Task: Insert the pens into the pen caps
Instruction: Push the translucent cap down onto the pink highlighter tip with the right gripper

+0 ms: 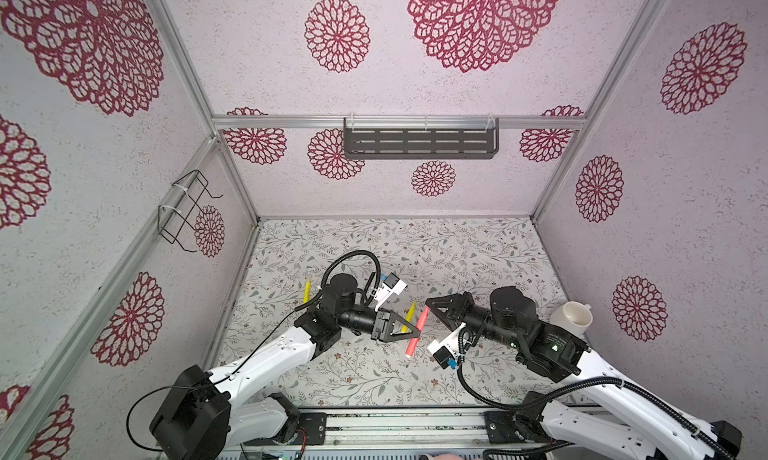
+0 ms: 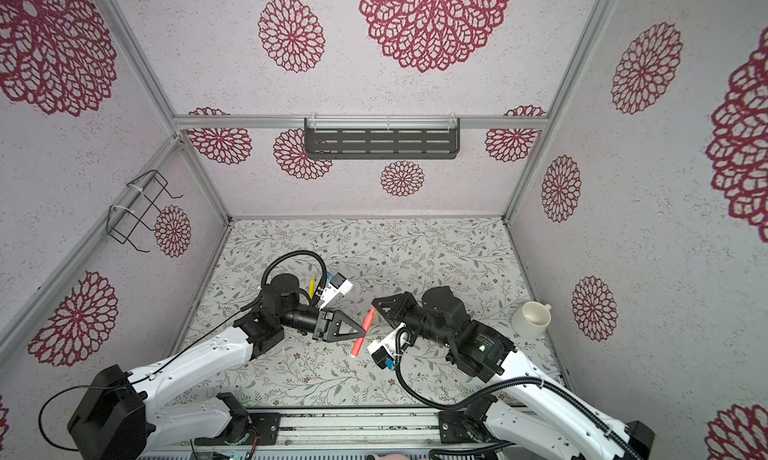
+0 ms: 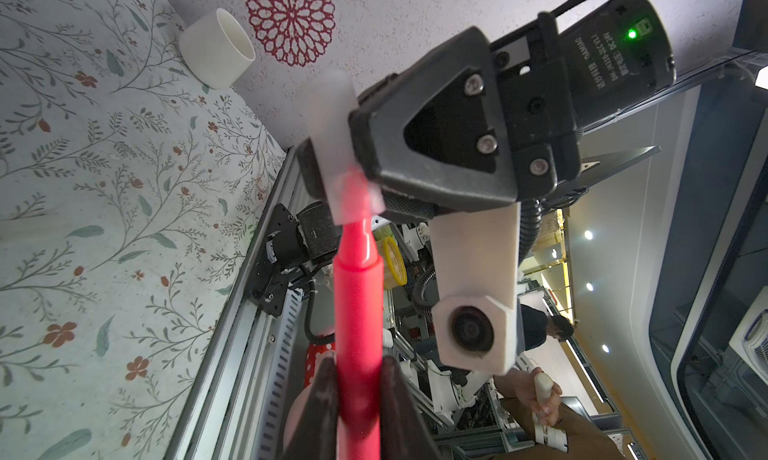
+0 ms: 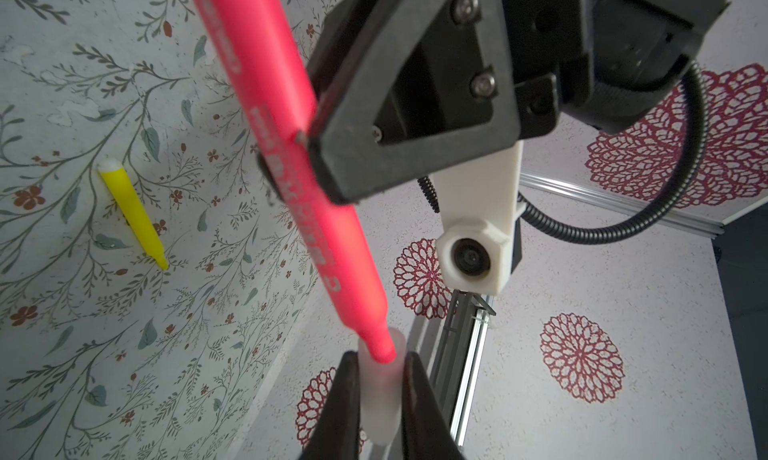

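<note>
Red-pink pen (image 3: 358, 304) clamped in left gripper (image 3: 358, 366), tip inside clear cap (image 4: 380, 408) — pinched by right gripper (image 4: 380, 362), pen's white print blurred

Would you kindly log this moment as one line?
left pincer: shut on red pen | right pincer: shut on clear cap | tip inside cap

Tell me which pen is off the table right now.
The red-pink pen, gripped by the left gripper; the yellow pens in view lie on the table.
</note>
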Available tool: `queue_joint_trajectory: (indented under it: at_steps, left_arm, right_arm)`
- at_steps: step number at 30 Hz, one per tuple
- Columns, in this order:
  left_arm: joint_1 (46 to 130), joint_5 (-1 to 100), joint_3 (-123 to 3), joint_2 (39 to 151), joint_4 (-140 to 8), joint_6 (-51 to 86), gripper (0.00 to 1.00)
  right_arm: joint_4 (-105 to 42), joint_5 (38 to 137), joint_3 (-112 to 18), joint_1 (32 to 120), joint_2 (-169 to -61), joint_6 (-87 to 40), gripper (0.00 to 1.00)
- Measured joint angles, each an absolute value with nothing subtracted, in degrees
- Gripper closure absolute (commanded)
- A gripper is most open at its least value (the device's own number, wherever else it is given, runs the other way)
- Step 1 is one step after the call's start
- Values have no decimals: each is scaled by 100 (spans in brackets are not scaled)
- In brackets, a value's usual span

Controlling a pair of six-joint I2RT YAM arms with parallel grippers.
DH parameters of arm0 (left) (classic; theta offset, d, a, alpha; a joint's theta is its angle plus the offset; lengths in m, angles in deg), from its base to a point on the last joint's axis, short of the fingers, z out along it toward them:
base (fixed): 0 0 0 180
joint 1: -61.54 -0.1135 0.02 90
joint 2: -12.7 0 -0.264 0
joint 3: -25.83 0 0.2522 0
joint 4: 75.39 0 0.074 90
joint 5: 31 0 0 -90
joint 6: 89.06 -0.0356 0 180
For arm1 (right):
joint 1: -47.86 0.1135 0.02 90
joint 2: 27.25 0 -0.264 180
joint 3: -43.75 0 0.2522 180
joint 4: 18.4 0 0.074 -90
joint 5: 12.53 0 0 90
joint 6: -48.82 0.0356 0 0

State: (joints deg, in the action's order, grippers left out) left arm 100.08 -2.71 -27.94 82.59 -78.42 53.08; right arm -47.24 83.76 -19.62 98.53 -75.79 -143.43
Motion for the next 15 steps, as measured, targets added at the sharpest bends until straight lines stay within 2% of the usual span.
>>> queue_joint_trajectory:
  at_steps: [15]
  left_arm:
    - [9827, -564, -2794, 8246, -7587, 5306, 100]
  right_arm:
    - [-5318, 8096, -2314, 10183, -7819, -14815, 100]
